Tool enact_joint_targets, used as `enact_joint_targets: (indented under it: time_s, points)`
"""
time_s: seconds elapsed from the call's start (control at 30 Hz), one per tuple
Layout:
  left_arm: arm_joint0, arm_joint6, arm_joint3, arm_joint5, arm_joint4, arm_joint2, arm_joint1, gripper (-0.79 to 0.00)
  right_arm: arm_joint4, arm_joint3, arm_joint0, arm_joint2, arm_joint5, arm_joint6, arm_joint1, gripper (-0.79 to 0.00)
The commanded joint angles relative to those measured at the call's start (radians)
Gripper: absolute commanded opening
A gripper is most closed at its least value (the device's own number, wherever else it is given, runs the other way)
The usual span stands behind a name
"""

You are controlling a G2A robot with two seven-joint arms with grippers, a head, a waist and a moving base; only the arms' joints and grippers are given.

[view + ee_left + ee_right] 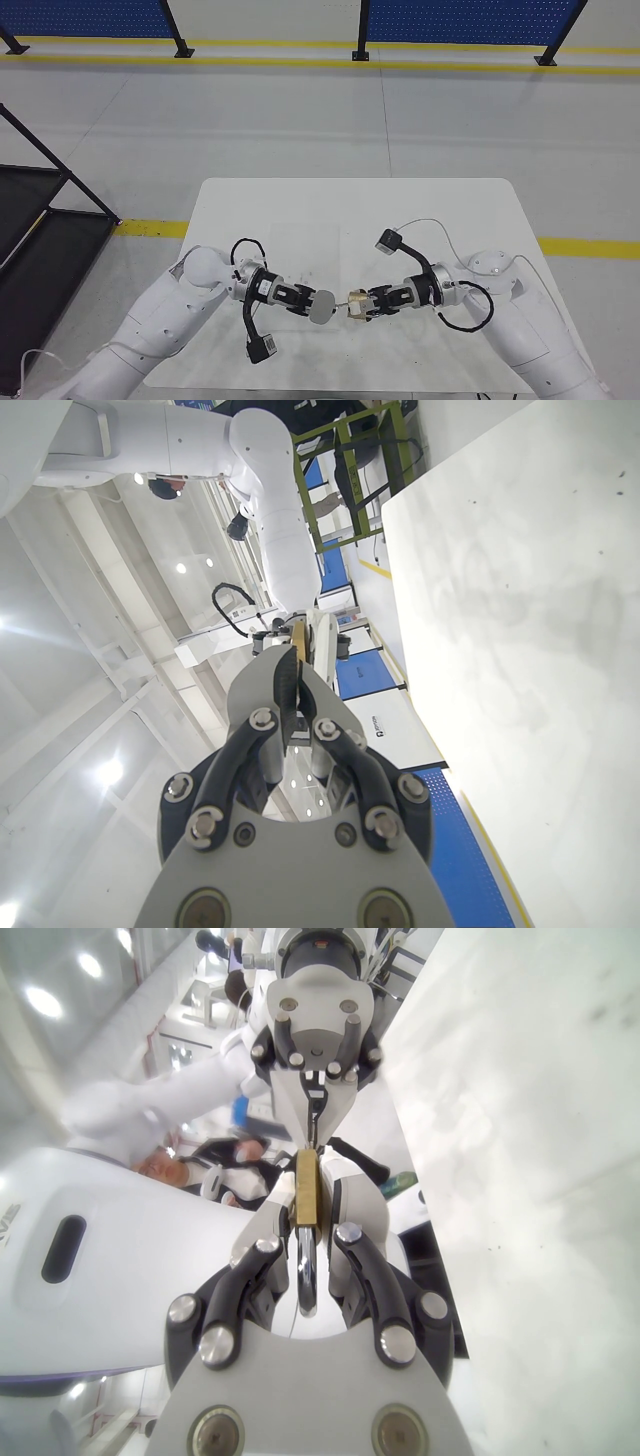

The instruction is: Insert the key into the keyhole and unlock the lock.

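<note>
Above the white table's (400, 215) front part, the two grippers meet tip to tip. My right gripper (366, 302) (306, 1163) is shut on a brass padlock (355, 304) (306, 1188), whose steel shackle (306, 1268) points back toward the wrist. My left gripper (324, 305) (298, 672) is shut on a thin key (313, 1130) (343, 301). The key's tip sits at the padlock's end face (298, 643). How deep it goes in is hidden. The left fingers' dark pads (286, 685) cover most of the key.
A thin white cable (425, 223) runs from the right wrist camera back to the upper arm. A black rack (40, 240) stands on the floor to the table's left. Blue barriers (460, 18) and yellow floor lines run beyond the far edge.
</note>
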Motion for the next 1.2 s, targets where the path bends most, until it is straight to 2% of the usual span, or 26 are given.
enact_joint_targets:
  time_s: [0.0, 0.47, 0.73, 1.17]
  points:
    - [-0.001, 0.006, -0.001, -0.001, -0.002, -0.001, 0.001, -0.785, 0.0, -0.001, 0.004, -0.002, 0.002, 0.011, 0.001, -0.785]
    - [0.001, 0.077, -0.019, -0.003, -0.052, -0.013, 0.011, -0.785, 0.03, 0.013, 0.054, -0.029, 0.023, 0.113, 0.002, -0.785]
    - [0.006, 0.094, -0.051, -0.02, -0.064, -0.004, 0.018, -0.785, 0.085, 0.03, 0.11, -0.102, 0.026, 0.113, 0.007, -0.785]
    - [-0.005, 0.099, -0.049, -0.025, -0.06, 0.013, 0.026, -0.785, 0.119, 0.042, 0.161, -0.17, 0.004, 0.113, 0.029, -0.785]
